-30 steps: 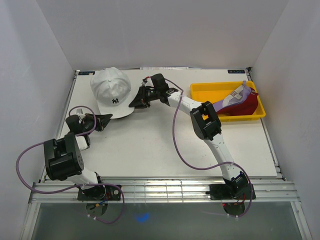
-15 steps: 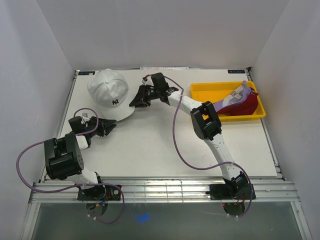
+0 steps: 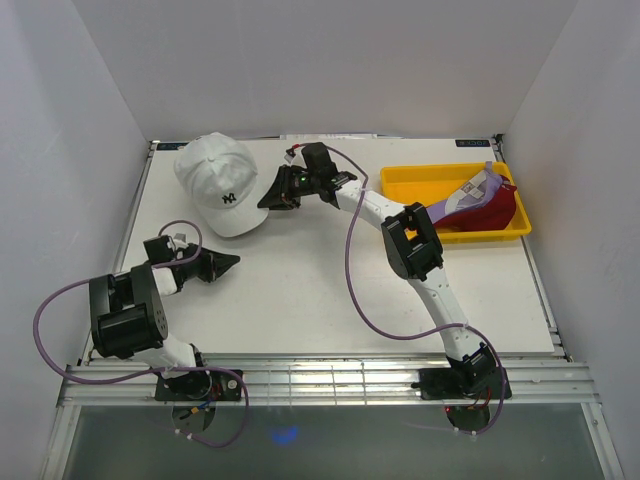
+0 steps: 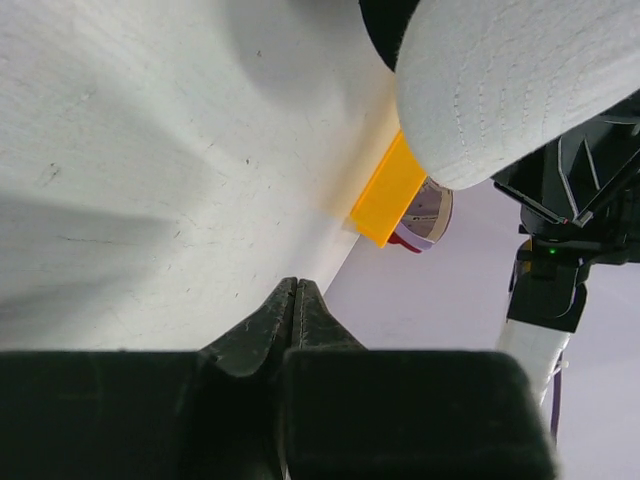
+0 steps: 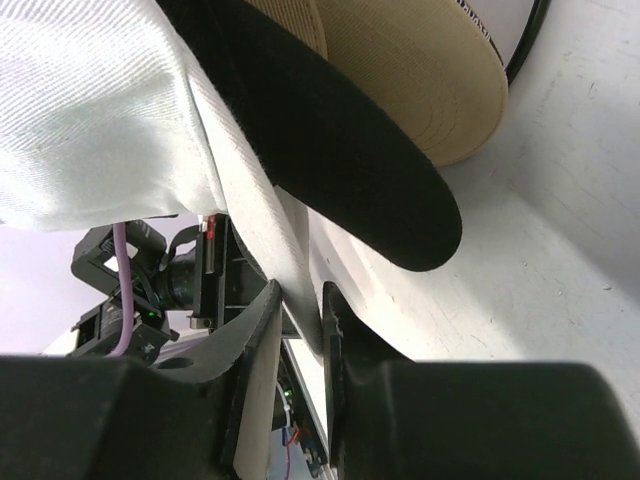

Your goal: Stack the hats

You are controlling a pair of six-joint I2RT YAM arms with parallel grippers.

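Note:
A white cap with a dark logo lies at the back left of the table. My right gripper is shut on its right edge. In the right wrist view the jaws pinch white fabric. A black brim and a tan inner band show under the white cap. A purple cap and a red cap lie in the yellow tray. My left gripper is shut and empty, in front of the white cap and apart from it. The left wrist view shows the white cap above its closed tips.
The yellow tray stands at the back right and also shows in the left wrist view. White walls close in the table on three sides. A purple cable loops beside each arm. The right arm reaches diagonally across the middle.
The white cap has shifted and turned only a little in my right gripper. My left gripper has drawn back from the cap toward the near side.

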